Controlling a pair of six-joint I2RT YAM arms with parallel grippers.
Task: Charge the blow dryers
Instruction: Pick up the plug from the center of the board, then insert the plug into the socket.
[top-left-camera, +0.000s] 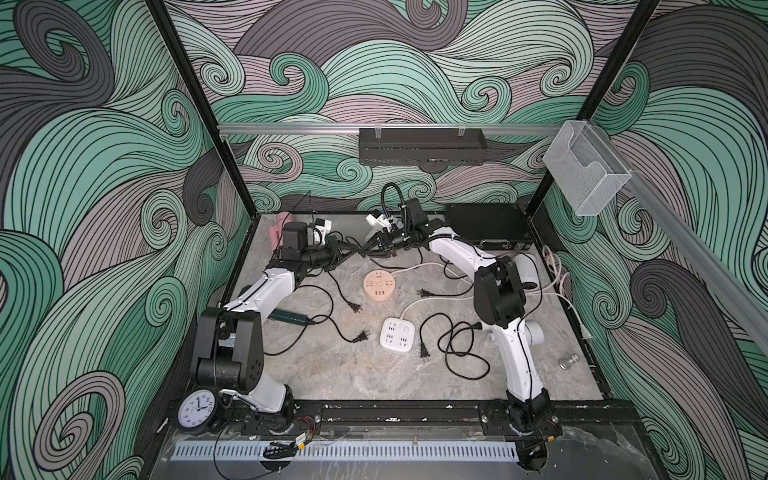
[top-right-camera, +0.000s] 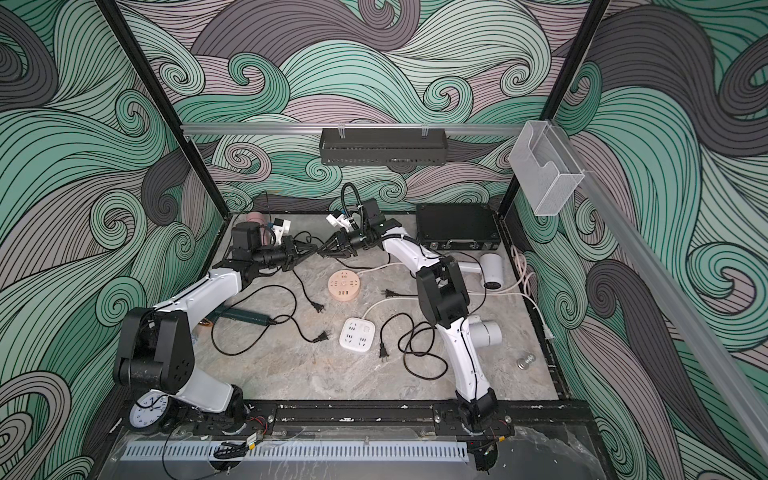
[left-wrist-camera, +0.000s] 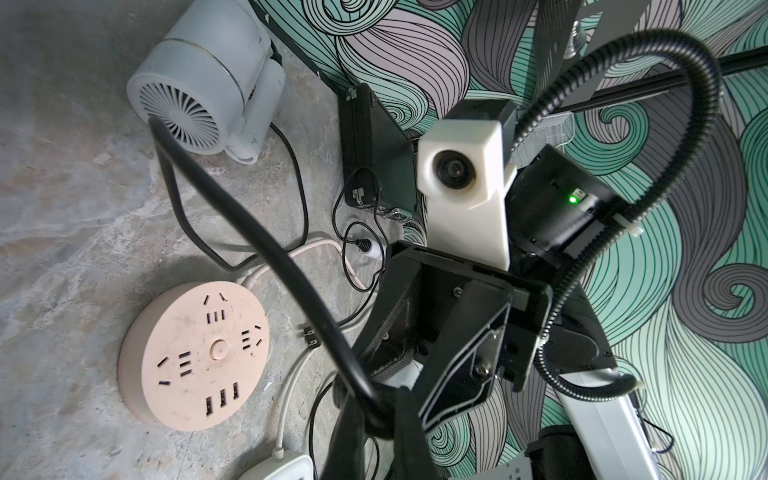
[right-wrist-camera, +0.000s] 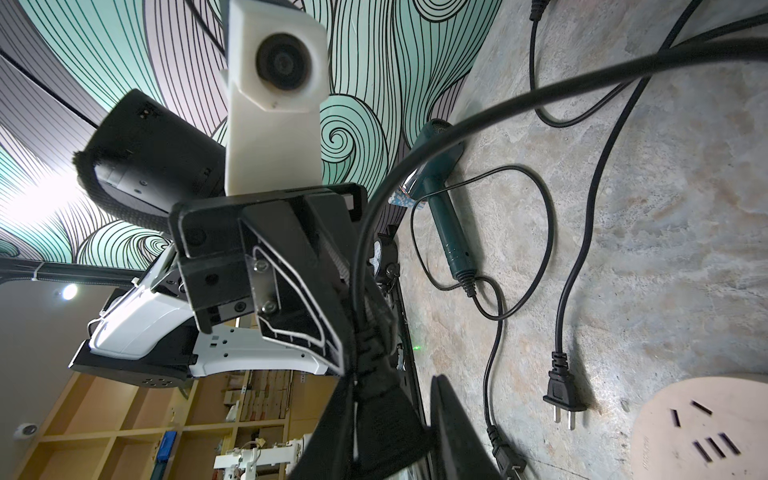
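A black dryer cord (left-wrist-camera: 266, 245), limp, light and likely slick, hangs at the upper centre of both top views; its stiff moulded plug end looks the surer hold. The left gripper (top-left-camera: 352, 252) is clamped on it, and the right gripper (top-left-camera: 367, 248) appears pinched on it too, tip to tip. Back wall (top-left-camera: 374, 178) and black case (top-left-camera: 486, 226) crowd the upper frame, while open table (top-left-camera: 332, 374) lies lower, around the round peach hub (top-left-camera: 378, 285).
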